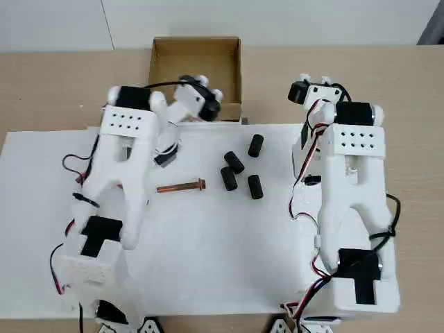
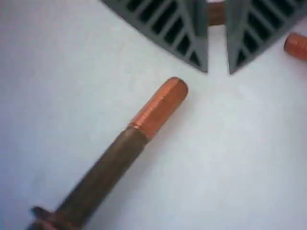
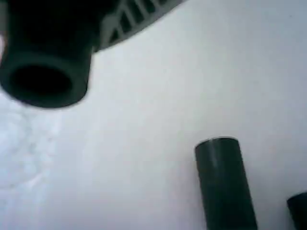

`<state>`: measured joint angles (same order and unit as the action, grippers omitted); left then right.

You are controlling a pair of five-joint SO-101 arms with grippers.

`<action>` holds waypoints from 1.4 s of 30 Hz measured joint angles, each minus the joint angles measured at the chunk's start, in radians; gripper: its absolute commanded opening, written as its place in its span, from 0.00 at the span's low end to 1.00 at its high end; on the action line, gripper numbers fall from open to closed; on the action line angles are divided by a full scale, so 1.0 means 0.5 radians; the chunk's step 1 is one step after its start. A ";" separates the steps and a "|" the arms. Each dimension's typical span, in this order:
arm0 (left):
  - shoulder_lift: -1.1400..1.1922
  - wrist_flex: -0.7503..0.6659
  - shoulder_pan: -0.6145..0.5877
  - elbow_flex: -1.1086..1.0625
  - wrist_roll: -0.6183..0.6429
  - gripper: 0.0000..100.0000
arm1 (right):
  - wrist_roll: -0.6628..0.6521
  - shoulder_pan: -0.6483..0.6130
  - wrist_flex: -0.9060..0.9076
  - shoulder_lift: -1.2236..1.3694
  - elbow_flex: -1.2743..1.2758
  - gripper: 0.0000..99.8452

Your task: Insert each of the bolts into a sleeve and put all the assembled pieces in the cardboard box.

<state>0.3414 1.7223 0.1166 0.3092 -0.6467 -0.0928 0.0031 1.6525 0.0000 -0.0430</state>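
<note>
Cardboard box (image 1: 196, 47) at the far edge of the counter (image 1: 55, 83), open on top, brown and matt, with thin straight walls and a flat floor, right at the far edge of the white sheet (image 1: 208, 263). Counter of pale wood grain; sheet smooth and flat over most of it.

Two white moulded arms on the sheet, left arm (image 1: 118, 173) and right arm (image 1: 354, 180): blocky shells with rows of small holes, black motor housings, thin red and black wires.

Bolt (image 1: 179, 187) flat on the sheet beside the left arm, well short of the box: long round shank, dull brown along the middle, bright copper at the tip, a wider collar at the head end.

Left pincer (image 2: 217, 67) of grey ribbed plastic just past that copper tip, low over the sheet, with a second copper piece (image 2: 296, 45) close by; cannot tell whether clamped or apart.

Right pincer (image 3: 91, 36) clamped on a raised sleeve (image 3: 43, 72), a short black tube with a round bore, clear of the sheet.

Four loose sleeves (image 1: 234, 161) between the arms, the same matt black cylinders, lying near one another and apart from the bolt.
</note>
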 measured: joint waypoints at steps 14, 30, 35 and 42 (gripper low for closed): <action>0.150 0.000 0.147 0.000 -0.390 0.02 | 0.000 0.000 0.000 0.000 0.000 0.01; 0.298 0.000 0.304 0.000 -0.390 0.09 | 0.000 0.000 -0.046 0.000 0.163 0.01; 0.298 -0.021 0.304 0.000 -0.390 0.09 | 0.000 0.000 -0.086 0.000 0.178 0.01; 0.439 -0.077 0.304 0.000 -0.390 0.09 | 0.000 0.000 -0.098 0.000 0.178 0.01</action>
<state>0.5608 1.6840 0.2685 0.3092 -0.8416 -0.0928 0.0031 1.6034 0.0000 0.0460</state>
